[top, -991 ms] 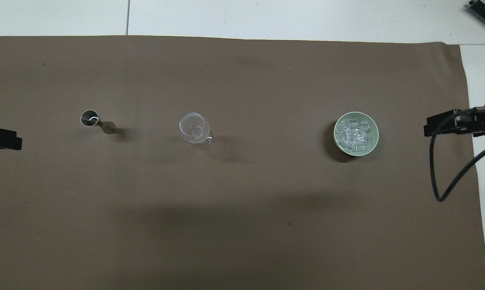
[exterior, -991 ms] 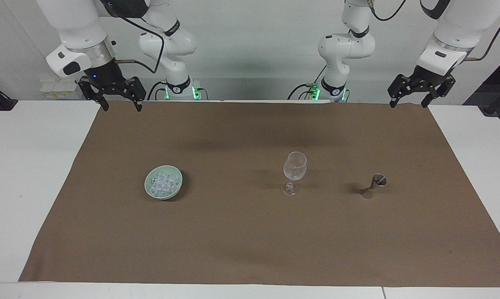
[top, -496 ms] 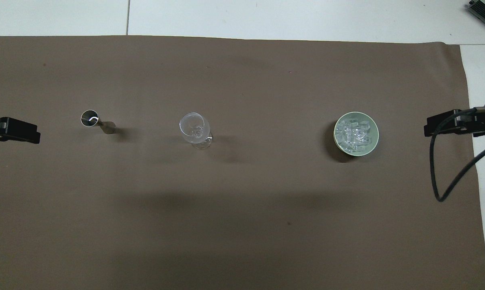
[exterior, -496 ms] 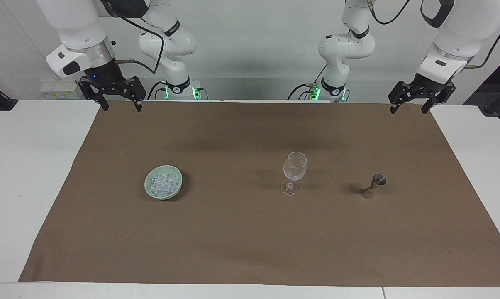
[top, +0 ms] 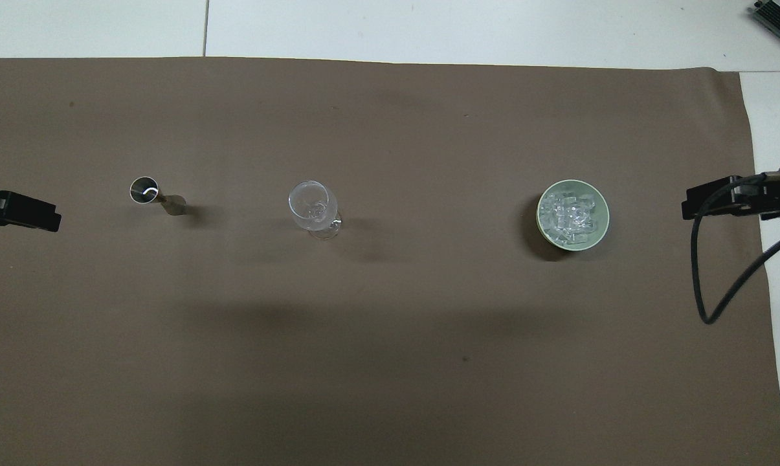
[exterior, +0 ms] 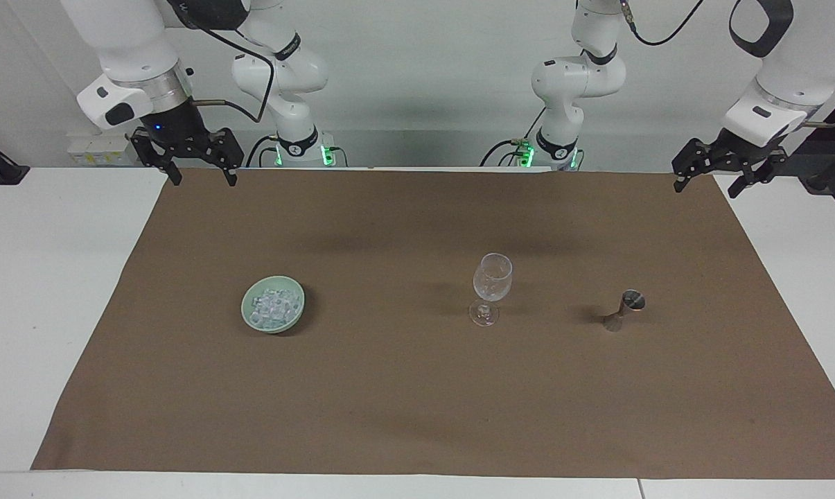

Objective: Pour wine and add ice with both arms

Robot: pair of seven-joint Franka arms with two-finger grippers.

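- Writing or labels cannot be read on anything.
- Left gripper point(exterior: 725, 177) hangs wide open over the cloth's point(exterior: 417, 388) corner, holding nothing.
- Right gripper point(exterior: 196, 170) hangs wide open too, empty.
- Ice point(exterior: 274, 306) sits in the green bowl point(exterior: 249, 320).

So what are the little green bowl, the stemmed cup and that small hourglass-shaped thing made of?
The green bowl looks like glazed ceramic, though smooth plastic is possible: pale, opaque, softly shiny. The stemmed cup seems to be clear glass, since the cloth shows through it. The hourglass-shaped measure looks like brushed metal, grey with a bright glint inside its rim.
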